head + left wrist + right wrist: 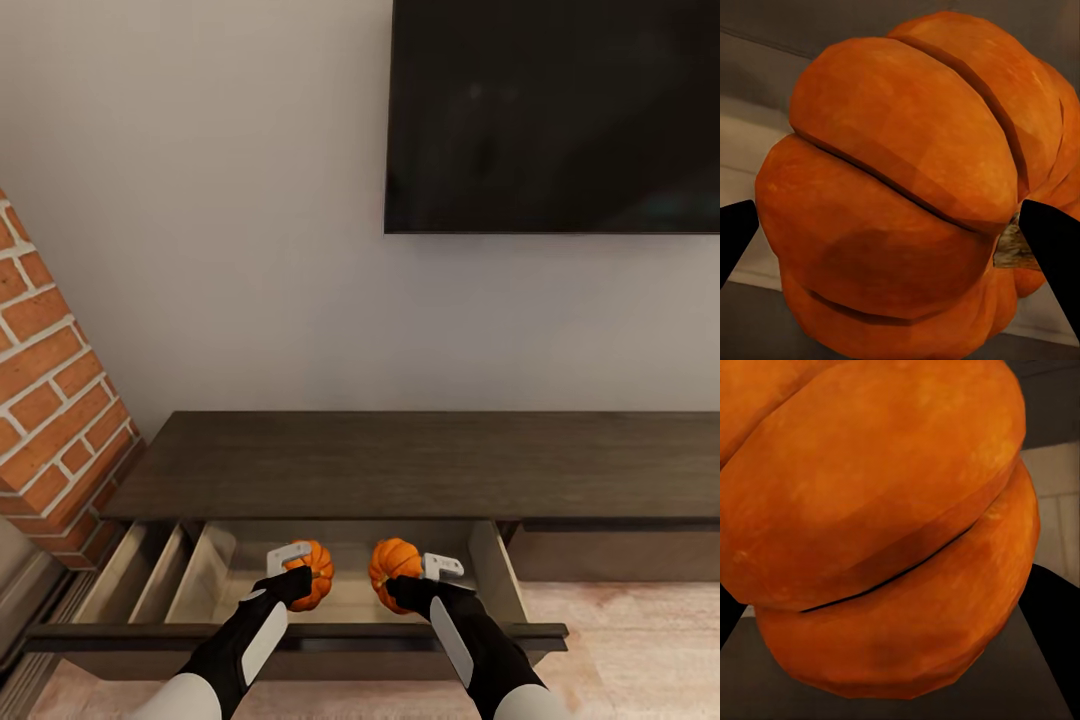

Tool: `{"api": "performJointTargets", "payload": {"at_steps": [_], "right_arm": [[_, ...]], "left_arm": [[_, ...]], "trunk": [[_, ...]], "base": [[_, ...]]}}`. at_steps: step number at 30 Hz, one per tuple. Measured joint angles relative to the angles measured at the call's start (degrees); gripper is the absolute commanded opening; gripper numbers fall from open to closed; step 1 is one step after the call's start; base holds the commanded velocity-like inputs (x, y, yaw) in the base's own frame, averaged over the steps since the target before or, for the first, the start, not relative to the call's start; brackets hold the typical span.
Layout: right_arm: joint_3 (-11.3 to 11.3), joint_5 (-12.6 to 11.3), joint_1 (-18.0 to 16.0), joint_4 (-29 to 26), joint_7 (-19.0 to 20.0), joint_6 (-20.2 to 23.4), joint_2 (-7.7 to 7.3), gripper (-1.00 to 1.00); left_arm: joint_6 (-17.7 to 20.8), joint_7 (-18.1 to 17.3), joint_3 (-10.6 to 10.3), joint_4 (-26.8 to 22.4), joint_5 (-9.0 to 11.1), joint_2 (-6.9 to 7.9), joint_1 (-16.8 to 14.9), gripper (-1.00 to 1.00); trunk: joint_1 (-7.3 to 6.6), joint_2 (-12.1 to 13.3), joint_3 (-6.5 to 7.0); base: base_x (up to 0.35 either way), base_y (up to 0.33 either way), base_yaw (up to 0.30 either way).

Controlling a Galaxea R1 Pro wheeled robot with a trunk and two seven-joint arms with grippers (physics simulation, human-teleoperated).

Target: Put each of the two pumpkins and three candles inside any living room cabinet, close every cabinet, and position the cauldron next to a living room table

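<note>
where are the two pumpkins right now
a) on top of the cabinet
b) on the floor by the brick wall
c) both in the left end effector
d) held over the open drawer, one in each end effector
d: in the head view the left end effector grips one pumpkin and the right end effector grips the other pumpkin, both over the pulled-out drawer of the cabinet.
</note>
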Motion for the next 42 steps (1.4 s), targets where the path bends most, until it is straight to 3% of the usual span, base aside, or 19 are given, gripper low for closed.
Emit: {"api": "performJointTargets", "payload": {"at_steps": [4,27,36,42], "right_arm": [[0.01,0.03,0.0,0.02,0.02,-0.09,0.0,-1.0],[0.36,0.09,-0.01,0.06,0.04,-1.52,0.0,-1.0],[0.36,0.07,0.0,0.08,-0.01,-1.6,0.0,-1.0],[0.36,0.19,-0.01,0.06,0.04,-1.59,0.0,-1.0]], "left_arm": [[0.0,0.0,0.01,0.0,-0.02,-0.09,0.0,-1.0],[-0.17,0.07,0.01,-0.01,-0.12,-0.17,-0.01,-1.0],[0.52,0.47,0.07,0.01,0.01,-0.17,0.0,-1.0],[0.87,0.68,0.07,-0.18,0.04,-0.58,-0.01,-1.0]], "trunk": [[0.88,-1.6,-0.72],[0.88,-1.62,-0.72],[2.86,-5.21,-2.33],[2.86,-5.23,-2.33]], "base": [[0.0,0.0,0.0],[0.025,0.0,0.0],[0.0,0.0,0.0],[0.0,0.0,0.0]]}}
